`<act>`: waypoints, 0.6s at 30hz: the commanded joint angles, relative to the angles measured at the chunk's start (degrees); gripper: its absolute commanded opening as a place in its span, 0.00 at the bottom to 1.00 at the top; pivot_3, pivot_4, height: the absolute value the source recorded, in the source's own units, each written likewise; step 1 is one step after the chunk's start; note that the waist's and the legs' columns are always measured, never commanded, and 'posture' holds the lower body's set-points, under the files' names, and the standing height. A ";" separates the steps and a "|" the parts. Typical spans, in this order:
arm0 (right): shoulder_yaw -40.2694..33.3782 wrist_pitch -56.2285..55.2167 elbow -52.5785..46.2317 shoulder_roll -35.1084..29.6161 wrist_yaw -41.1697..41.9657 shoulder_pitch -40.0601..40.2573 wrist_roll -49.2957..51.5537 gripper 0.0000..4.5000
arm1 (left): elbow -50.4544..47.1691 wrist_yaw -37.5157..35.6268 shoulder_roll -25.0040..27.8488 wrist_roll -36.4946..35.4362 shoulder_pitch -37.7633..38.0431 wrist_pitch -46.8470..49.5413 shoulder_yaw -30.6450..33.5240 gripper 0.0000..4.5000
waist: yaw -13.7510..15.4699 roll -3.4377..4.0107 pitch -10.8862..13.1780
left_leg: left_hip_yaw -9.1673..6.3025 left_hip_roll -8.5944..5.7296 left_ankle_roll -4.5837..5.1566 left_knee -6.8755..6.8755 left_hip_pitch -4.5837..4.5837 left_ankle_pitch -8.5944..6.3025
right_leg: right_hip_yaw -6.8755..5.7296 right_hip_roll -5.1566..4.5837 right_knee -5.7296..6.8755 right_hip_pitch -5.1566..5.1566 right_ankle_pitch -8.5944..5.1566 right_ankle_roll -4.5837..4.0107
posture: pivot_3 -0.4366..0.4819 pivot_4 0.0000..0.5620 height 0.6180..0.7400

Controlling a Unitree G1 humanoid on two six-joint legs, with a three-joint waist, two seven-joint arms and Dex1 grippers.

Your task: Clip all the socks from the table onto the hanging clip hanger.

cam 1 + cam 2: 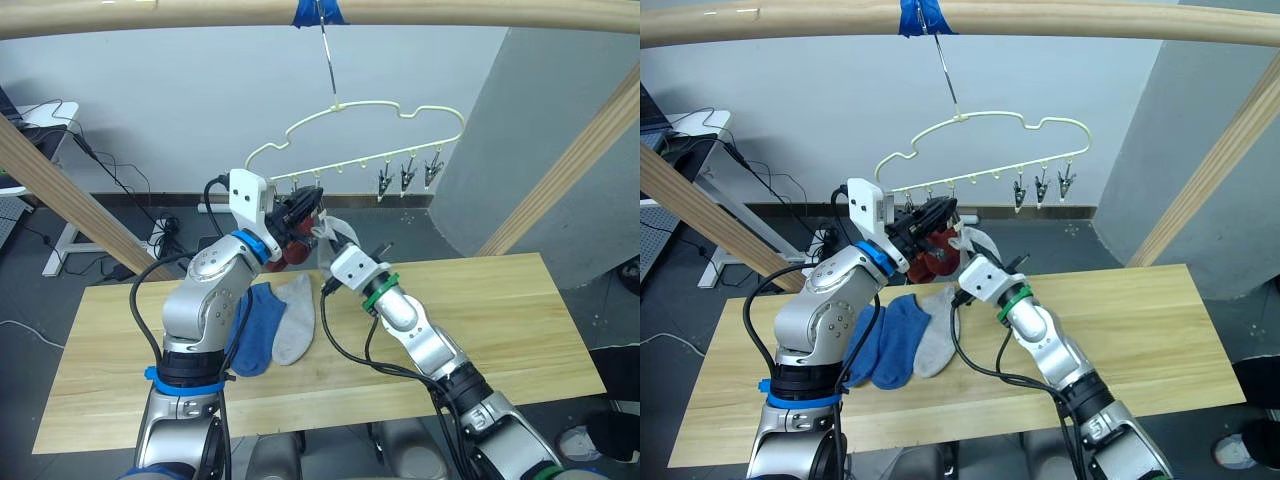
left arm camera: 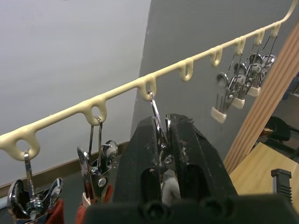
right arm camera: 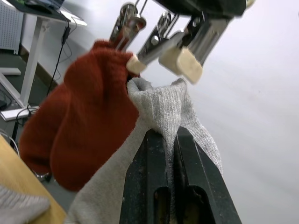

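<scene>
L claw (image 2: 164, 140) squeezes third clip (image 2: 161, 135) open; R claw (image 3: 169, 154) pinches grey sock (image 3: 168, 105) cuff just under it, beside hung red socks (image 3: 79, 121). Risk: cuff misses the clip's mouth, sock drops to desk (image 1: 500, 320).

Hidden and cut-off parts around the hanger

The left gripper (image 2: 163, 154) covered the lower part of the clip (image 2: 159, 122) it pinched, so its tips were unseen in the left wrist picture. The grey sock (image 3: 174, 108) ran out past the wrist picture's bottom edge, its toe unseen. In the head views the left arm hid part of the blue socks (image 1: 892, 345) on the tabletop (image 1: 500, 330), and the red socks (image 1: 932, 258) were mostly blocked.
</scene>
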 commanded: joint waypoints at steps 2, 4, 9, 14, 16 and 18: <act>-1.31 -2.17 0.18 0.74 -1.13 -2.00 -0.26 0.00 | -3.35 -0.75 -0.08 -1.00 -0.02 -0.88 -0.11 0.01 | 0.00 0.00 0.00 | 0.01 0.00 0.00 0.00 0.00 0.00 | 0.00 -0.01 -0.01 0.00 0.00 0.00 | 0.26 0.42 1.00; -1.34 -2.68 0.46 0.79 -1.25 -2.38 -0.34 0.00 | -3.31 -0.73 -0.05 -0.95 0.07 -0.92 -0.08 0.01 | 0.00 0.00 0.00 | 0.00 0.00 0.00 0.00 0.00 0.00 | 0.00 -0.01 -0.01 0.00 0.00 0.00 | 0.26 0.42 1.00; -1.46 -3.21 0.83 1.06 -1.72 -2.80 -0.34 0.00 | -3.41 -0.63 0.03 -0.91 0.32 -0.74 -0.07 0.01 | -0.01 0.00 0.00 | 0.00 0.00 0.00 0.00 0.00 0.00 | 0.00 -0.01 0.00 0.00 0.00 0.00 | 0.26 0.41 1.00; -1.66 -3.41 0.90 1.48 -1.88 -3.14 -0.34 0.00 | -3.56 -0.46 0.05 -0.95 0.65 -0.42 -0.03 0.01 | -0.01 0.00 0.00 | 0.00 0.00 0.00 0.00 0.00 0.00 | 0.00 -0.01 0.00 0.00 0.00 0.00 | 0.26 0.42 1.00; -1.61 -3.55 1.13 1.71 -1.77 -3.35 -0.26 0.00 | -3.65 -0.32 -0.03 -1.13 0.77 -0.01 -0.01 0.01 | -0.01 0.00 0.00 | 0.00 0.00 0.00 0.00 0.00 0.00 | 0.00 -0.01 0.00 0.00 0.00 0.00 | 0.26 0.42 1.00; -1.59 -3.63 1.49 2.10 -1.67 -3.69 -0.06 0.00 | -3.73 0.04 -0.44 -1.95 0.93 0.96 0.38 0.01 | -0.01 0.00 0.00 | 0.00 0.00 0.00 0.00 0.00 0.00 | 0.00 -0.01 0.00 0.00 0.00 0.00 | 0.26 0.42 1.00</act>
